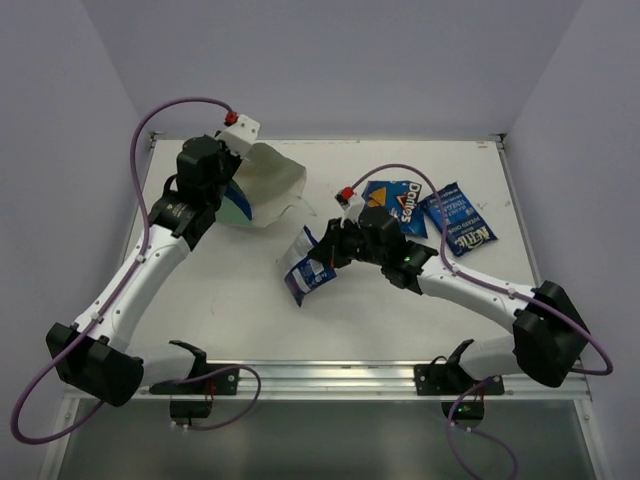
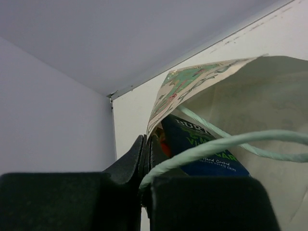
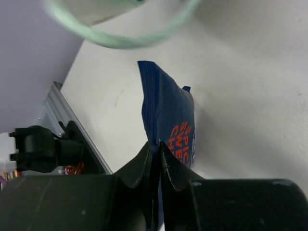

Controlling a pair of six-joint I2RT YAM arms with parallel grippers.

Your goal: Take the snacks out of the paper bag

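Note:
The paper bag (image 1: 272,180) is held up, tilted, at the back left, mouth open. My left gripper (image 1: 228,192) is shut on the bag's printed rim (image 2: 166,96). In the left wrist view, my left gripper (image 2: 147,144) pinches that rim, and a dark blue packet with green lettering (image 2: 207,149) and an orange packet (image 2: 166,139) lie inside the bag. My right gripper (image 1: 322,250) is shut on a blue-and-white packet (image 1: 303,268) and holds it by one edge above the table's middle. In the right wrist view, my right gripper (image 3: 159,147) clamps this packet (image 3: 168,113), which bears red lettering. The dark blue Doritos packet (image 1: 396,205) and a blue chip bag (image 1: 460,222) lie flat at the back right.
The bag's pale green string handle (image 2: 226,142) loops across the left wrist view; another loop (image 3: 120,41) shows above the held packet. Grey walls close the table's back and sides. A metal rail (image 1: 320,378) runs along the near edge.

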